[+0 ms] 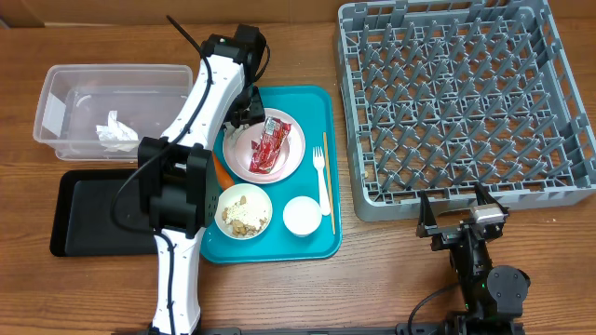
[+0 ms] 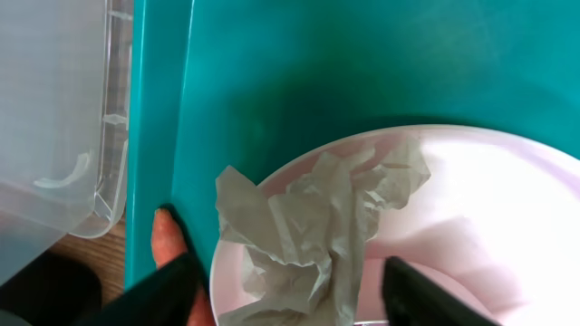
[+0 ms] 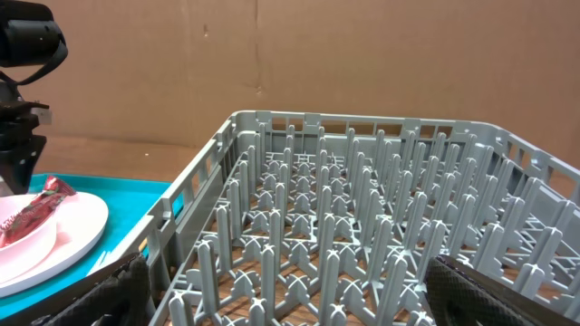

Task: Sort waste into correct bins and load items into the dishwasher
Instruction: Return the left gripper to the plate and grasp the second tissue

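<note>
Left wrist view had the left gripper (image 2: 299, 294) with its two dark fingers (image 2: 168, 290) spread wide apart and holding nothing. One finger stood on either side of a crumpled white napkin (image 2: 313, 231), which lay between them on the near edge of the pale-pink plate (image 2: 480, 208). Whether the fingertips touched the paper could not be told. Just outside the finger on the tub side, an orange carrot (image 2: 165, 237) lay on the teal tray (image 2: 362, 63), beside the plate's rim. Past the tray's edge stood the clear tub (image 2: 54, 109). From overhead, a red wrapper (image 1: 272, 141) lay across the same plate, and a second napkin (image 1: 115, 132) sat in the tub. Toward the front of the teal tray were a bowl of beige scraps (image 1: 244, 212), a white cup (image 1: 302, 216), a white fork (image 1: 321, 177) and a wooden stick (image 1: 328, 186). The black tray (image 1: 93, 219) lay in front of the tub. Well apart from all this, the right gripper (image 1: 456, 212) hovered empty, fingers apart, at the near edge of the grey dish rack (image 1: 466, 93).
</note>
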`<state>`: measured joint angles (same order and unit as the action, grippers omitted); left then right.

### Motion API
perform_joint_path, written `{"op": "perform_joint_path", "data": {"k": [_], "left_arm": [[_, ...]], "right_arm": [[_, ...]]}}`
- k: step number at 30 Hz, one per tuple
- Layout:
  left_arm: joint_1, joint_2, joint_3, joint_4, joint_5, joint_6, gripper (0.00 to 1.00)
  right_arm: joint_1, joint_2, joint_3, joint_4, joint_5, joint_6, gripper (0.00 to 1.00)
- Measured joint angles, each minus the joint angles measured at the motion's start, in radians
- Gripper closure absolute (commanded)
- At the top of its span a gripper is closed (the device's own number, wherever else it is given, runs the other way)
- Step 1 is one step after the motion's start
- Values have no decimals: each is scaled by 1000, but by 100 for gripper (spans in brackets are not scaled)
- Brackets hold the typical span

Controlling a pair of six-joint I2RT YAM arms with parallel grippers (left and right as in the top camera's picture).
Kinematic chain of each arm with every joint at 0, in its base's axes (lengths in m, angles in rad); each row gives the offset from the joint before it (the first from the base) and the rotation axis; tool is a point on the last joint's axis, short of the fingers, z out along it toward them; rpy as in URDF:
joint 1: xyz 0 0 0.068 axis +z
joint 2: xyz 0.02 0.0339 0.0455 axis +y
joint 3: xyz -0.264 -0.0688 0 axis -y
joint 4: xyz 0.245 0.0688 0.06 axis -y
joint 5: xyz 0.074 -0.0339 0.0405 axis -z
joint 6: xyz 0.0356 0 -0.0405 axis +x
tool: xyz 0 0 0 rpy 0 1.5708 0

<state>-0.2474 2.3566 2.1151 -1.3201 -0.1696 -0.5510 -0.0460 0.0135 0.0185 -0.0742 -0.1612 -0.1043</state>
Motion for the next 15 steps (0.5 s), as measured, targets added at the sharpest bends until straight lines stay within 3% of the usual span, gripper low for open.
{"op": "perform_joint_path", "data": {"k": [11,15], "left_arm": [[16,0,0,-14,-1,-1,79],[16,0,0,-14,-3,3,96]], "right_arm": [[0,0,0,0,0,0,0],[0,0,0,0,0,0,0]]}}
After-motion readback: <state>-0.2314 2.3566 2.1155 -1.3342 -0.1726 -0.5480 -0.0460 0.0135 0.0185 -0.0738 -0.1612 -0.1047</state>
